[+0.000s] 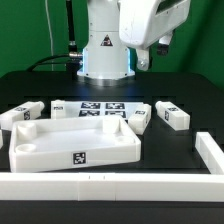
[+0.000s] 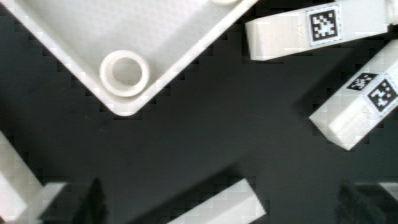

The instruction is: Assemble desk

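In the exterior view you get bright, even light from above: the desk top [image 1: 75, 145] and the robot base [image 1: 105, 55] at 12 o'clock run close to blown-out white. The black table [image 1: 185, 100] swallows shadows, leaving only faint grey shading inside the rim, and the frame is coarse and slightly soft. In your wrist view the legs [image 2: 285, 38] glare against black yet stay fairly sharp, while the dark shapes nearest the lens [image 2: 214, 200] are smeared out of focus.
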`<state>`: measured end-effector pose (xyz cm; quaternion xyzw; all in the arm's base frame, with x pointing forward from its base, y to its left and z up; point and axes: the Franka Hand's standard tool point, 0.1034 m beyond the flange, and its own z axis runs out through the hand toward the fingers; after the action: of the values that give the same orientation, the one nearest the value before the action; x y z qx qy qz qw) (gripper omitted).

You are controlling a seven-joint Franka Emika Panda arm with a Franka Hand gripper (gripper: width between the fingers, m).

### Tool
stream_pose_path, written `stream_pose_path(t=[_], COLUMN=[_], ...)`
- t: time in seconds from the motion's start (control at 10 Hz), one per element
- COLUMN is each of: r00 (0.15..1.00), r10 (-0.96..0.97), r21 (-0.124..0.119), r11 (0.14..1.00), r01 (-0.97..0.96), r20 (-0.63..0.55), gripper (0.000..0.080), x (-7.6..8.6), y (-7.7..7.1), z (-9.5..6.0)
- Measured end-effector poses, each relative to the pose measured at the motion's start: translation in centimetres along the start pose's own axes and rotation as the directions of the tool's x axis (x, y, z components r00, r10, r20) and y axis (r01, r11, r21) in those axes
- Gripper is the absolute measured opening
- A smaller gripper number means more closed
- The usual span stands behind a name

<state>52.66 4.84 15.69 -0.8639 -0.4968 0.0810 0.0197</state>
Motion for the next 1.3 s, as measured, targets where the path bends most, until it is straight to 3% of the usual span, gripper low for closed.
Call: stream_pose_path(t=[0.6,0.7,0.8,1.0,1.1,1.3], r00=[1.0,0.99,0.966,0.932,0.934,0.934], r10=[-0.022,-0.139,-0.256,-0.357,-0.351,-0.351], r21=[-0.002,-0.025,-0.032,-0.014,0.001,0.001], r11=[1.0,0.99,0.967,0.934,0.936,0.936], r01=[0.022,0.138,0.254,0.357,0.352,0.352], r20=[-0.005,-0.031,-0.047,-0.067,-0.069,-0.069], gripper=[0.0649,0.0649,0.0649,0.0649,0.0649,0.0649], x=[-0.2,-1.5,-3.1,-5.3,-5.6,-5.5], y=[0.0,0.0,0.2,1.2,1.3,1.3], z=[0.3,1.5,2.8,4.7,5.2,5.2])
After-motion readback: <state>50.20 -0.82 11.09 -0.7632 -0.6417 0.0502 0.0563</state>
